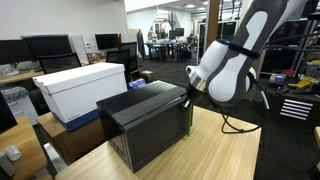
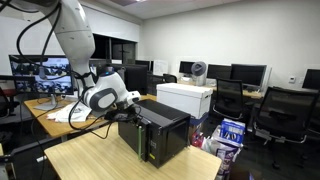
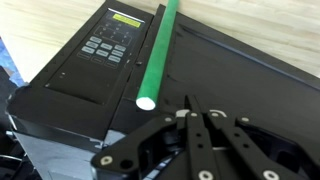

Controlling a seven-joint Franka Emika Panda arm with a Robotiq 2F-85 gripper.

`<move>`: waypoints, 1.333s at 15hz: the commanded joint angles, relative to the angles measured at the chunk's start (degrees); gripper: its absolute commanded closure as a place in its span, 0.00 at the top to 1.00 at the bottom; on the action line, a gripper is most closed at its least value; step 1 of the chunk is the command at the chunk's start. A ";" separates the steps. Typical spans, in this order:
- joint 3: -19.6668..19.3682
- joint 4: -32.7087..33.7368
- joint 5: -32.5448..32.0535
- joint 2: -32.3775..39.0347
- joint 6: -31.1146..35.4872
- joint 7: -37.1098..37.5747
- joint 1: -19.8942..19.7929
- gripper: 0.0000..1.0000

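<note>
A black microwave (image 1: 145, 125) (image 2: 160, 135) stands on a light wooden table (image 1: 225, 150). In the wrist view its front shows a control panel (image 3: 105, 45) and a long green handle bar (image 3: 160, 50) beside the dark door (image 3: 240, 70). My gripper (image 3: 190, 98) is shut with nothing between its fingers. Its tip hovers just to the right of the near end of the green bar, over the door; whether it touches is unclear. In both exterior views the gripper (image 1: 187, 98) (image 2: 133, 98) sits at the microwave's upper front corner.
A white box (image 1: 85, 85) (image 2: 185, 97) stands right behind the microwave on a blue base (image 1: 85, 122). Desks with monitors (image 2: 40, 72) and office chairs (image 2: 275, 110) surround the table. A black cable (image 1: 235, 125) hangs from the arm onto the tabletop.
</note>
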 commanded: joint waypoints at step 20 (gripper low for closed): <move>-13.58 -7.98 2.30 1.46 -0.83 11.51 19.52 0.77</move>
